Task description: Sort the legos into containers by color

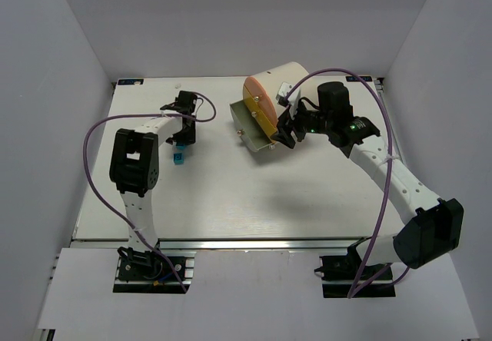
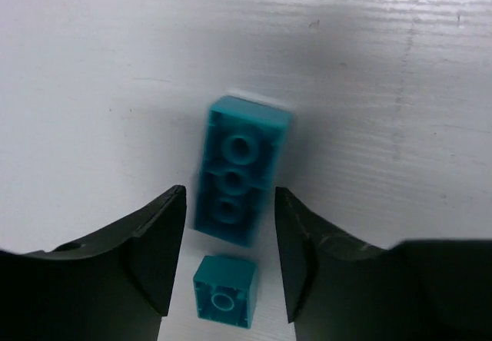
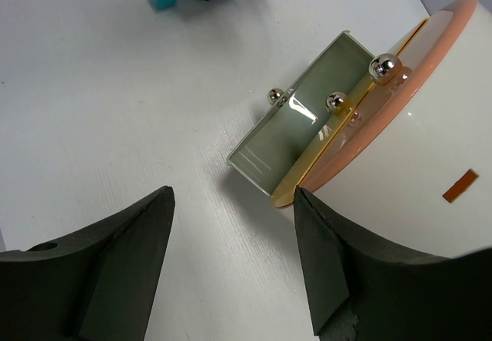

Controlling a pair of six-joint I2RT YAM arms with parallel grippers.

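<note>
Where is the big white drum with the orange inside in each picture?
Top external: the drum lies on its side at the far side of the table, right of centre, beside the right gripper.
Left wrist: not in it.
Right wrist: it fills the right side, its metal flap pointing left.
Shared landmark: the teal bricks, seen in all three views.

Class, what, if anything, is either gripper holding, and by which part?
Nothing. Left gripper open, teal bricks untouched between its fingers; right gripper open, empty, beside the drum.
</note>
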